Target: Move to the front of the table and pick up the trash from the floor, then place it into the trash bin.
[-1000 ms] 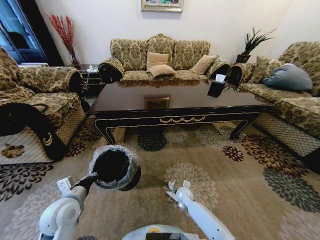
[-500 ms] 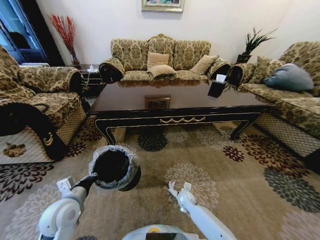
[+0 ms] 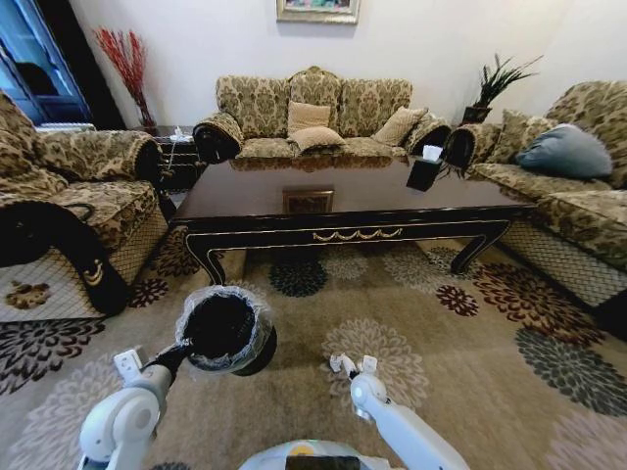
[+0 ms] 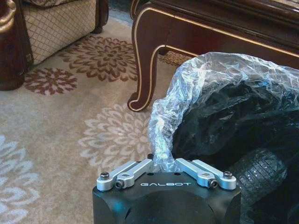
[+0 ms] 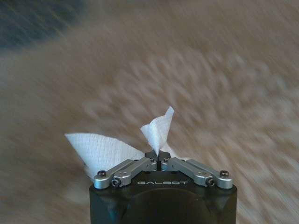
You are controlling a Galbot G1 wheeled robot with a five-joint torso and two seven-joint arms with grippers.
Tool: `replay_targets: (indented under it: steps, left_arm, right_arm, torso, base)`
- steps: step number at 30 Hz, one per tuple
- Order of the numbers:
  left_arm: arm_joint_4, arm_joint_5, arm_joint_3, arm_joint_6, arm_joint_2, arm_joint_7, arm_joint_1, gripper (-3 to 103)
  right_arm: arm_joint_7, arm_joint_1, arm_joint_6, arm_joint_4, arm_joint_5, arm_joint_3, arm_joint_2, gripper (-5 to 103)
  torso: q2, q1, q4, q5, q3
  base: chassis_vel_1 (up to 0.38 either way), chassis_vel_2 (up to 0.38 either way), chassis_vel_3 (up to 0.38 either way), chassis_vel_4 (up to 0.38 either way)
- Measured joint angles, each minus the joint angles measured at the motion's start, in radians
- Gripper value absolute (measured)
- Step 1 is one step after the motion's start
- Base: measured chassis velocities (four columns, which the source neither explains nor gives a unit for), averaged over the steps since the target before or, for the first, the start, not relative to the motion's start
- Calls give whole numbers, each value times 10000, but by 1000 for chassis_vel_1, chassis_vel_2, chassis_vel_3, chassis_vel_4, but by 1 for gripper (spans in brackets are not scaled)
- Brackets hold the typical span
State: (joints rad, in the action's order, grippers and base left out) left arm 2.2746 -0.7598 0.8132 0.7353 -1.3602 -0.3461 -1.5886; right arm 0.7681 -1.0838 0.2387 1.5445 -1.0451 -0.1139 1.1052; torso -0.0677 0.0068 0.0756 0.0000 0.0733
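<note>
left gripper [image 4: 164, 164] pinches bin [image 3: 223, 328] rim, holding it near; right gripper [image 5: 159, 158] clamps trash [image 5: 156, 129] for the drop.

Beige carpet [image 3: 470, 362] with large dark and pale flower medallions across the lower frame. Gold-patterned three-seat sofa [image 3: 313, 117] at upper centre against a plain white wall, with tan cushions [image 3: 309, 122]. Matching armchair [image 3: 69, 186] at left, matching sofa [image 3: 568, 186] at right carrying a grey-blue pillow [image 3: 566, 152]. Framed picture [image 3: 316, 10] at top centre. Red branches [image 3: 125, 61] and a dark window [image 3: 34, 64] at upper left. Green potted plant [image 3: 495, 83] at upper right. Even, soft light.
</note>
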Motion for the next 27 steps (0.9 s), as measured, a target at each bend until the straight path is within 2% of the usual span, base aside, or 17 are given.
replay_targets:
  steps: [2, 4, 5, 6, 8, 9, 10, 12, 14, 15, 19, 20, 23, 27]
  left_arm:
    - [-59, 73, -106, 0, -25, 3, -2, 2]
    - [-154, 151, -253, 0, -33, 7, -35, 2]
    - [-154, 151, -253, 0, -33, 7, -35, 2]
    - [-189, 167, -308, 0, -33, 7, -51, 2]
    - [-281, 298, -469, 0, -21, 15, -90, 2]
    - [-342, 431, -587, 0, -7, 21, -108, 2]
    - [-342, 431, -587, 0, -7, 21, -108, 2]
    - [-436, 620, -763, 0, 7, 47, -120, 2]
    - [-599, 883, -1003, -1, 9, 59, -120, 2]
    - [-599, 883, -1003, -1, 9, 59, -120, 2]
    - [-806, 1227, -1508, 0, -82, 76, -104, 2]
    - [-806, 1227, -1508, 0, -82, 76, -104, 2]
    - [-987, 1436, -1821, -1, -215, 83, -41, 2]
    - [-1185, 1513, -2092, 0, -380, 84, 43, 2]
  right_arm:
    - [-665, 59, -537, 554, 249, -104, -234, 0]
    - [-1754, 213, -1458, 1025, 649, -280, -488, 0]
    - [-1754, 213, -1458, 1025, 649, -280, -488, 0]
    - [-2208, 283, -1848, 1131, 777, -342, -572, 0]
    - [-3523, 512, -2939, 1233, 1034, -510, -767, 0]
    - [-4486, 706, -3651, 1226, 1183, -661, -870, 0]
    - [-4486, 706, -3651, 1226, 1183, -661, -870, 0]
    - [-5411, 918, -4356, 1127, 1426, -798, -919, 0]
    - [-6674, 1119, -5112, 1034, 1560, -925, -952, 0]
    - [-6674, 1119, -5112, 1034, 1560, -925, -952, 0]
    - [-8440, 1429, -6261, 977, 2113, -1208, -992, 0]
    - [-8440, 1429, -6261, 977, 2113, -1208, -992, 0]
    - [-9657, 1650, -6814, 874, 2409, -1477, -1077, 0]
    - [-10086, 1903, -7125, 1003, 2586, -1940, -1197, 0]
  torso:
    - [0, 1, 0, 0, 0]
    - [0, 0, 0, 0, 0]
    - [0, 0, 0, 0, 0]
    - [0, 0, -1, 0, 0]
    - [0, 0, -1, -2, 0]
    - [-1, 0, 0, 0, 0]
    - [-1, 0, 0, 0, 0]
    - [0, 0, -2, 1, 0]
    - [0, 0, 0, 0, 0]
    - [0, 0, 0, 0, 0]
    - [0, 0, 0, 0, 0]
    - [0, 0, 0, 0, 0]
    - [0, 0, 0, 1, 0]
    - [0, 0, 0, 0, 0]
  base:
    - [0, 0, 0, 0]
    - [0, 0, 0, 0]
    - [0, 0, 0, 0]
    - [0, 0, 0, 0]
    - [0, 0, 0, 0]
    - [0, 0, 0, 0]
    - [0, 0, 0, 0]
    - [0, 0, 0, 0]
    - [0, 0, 0, 0]
    - [0, 0, 0, 0]
    - [0, 0, 0, 0]
    - [0, 0, 0, 0]
    - [0, 0, 0, 0]
    - [0, 0, 0, 0]
